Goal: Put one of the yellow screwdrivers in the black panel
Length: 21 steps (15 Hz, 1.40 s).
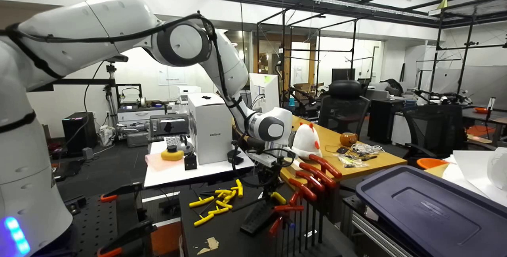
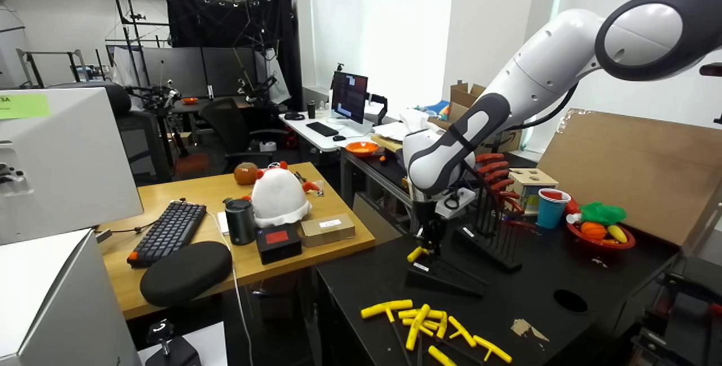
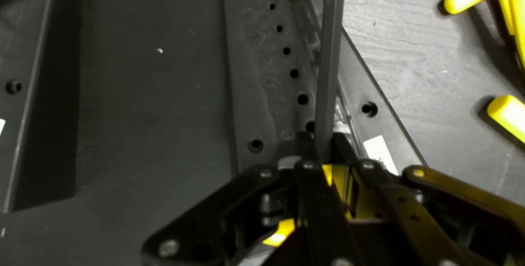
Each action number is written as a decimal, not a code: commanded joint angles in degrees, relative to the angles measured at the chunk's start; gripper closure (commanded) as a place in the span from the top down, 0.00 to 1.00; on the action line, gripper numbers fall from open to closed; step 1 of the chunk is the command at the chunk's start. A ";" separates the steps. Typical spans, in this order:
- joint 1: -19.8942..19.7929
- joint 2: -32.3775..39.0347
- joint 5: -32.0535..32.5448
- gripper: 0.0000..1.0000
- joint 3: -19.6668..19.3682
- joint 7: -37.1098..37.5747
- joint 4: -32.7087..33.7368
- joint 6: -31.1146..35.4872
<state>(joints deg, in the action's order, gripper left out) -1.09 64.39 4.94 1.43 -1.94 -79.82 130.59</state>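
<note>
Near one end of the wedge-shaped, perforated black plastic panel (image 3: 258, 61), the black two-fingered gripper (image 3: 323, 145) has its jaws closed on a yellow-handled, dark-shafted screwdriver (image 3: 331, 57), held sideways. Alignment seems in hand; next, probably, tip it point-down at a panel hole (image 3: 294, 73).

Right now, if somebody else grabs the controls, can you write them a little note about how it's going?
Gripper: shut on a yellow screwdriver, its shaft reaching over the black panel.
Where: the panel is below the shaft, holes showing; red-handled tools stand near it. Other yellow screwdrivers lie on the black table.
Done: one screwdriver picked up.
Left: it isn't in a hole yet. Probably tip the shaft down, line up a hole, lower it in, let go.
</note>
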 commanded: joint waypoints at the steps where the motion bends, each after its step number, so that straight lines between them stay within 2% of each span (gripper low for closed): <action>1: 0.38 -2.25 -0.63 0.04 -0.29 -1.00 -3.59 -0.62; 3: 0.62 -2.16 -0.47 0.04 -0.38 -0.93 -3.99 -0.49; 8: 2.26 -2.35 0.66 0.04 -1.00 0.22 -7.47 4.65; 19: 5.63 -2.95 2.13 0.04 -3.31 1.15 -6.73 12.02; 20: 5.78 -2.83 2.05 0.15 -3.42 1.25 -6.65 12.29; 21: 5.89 -2.81 2.04 0.40 -3.52 1.29 -6.65 12.34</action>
<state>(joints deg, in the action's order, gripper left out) 3.84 64.06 6.29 -1.05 -1.87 -83.92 141.74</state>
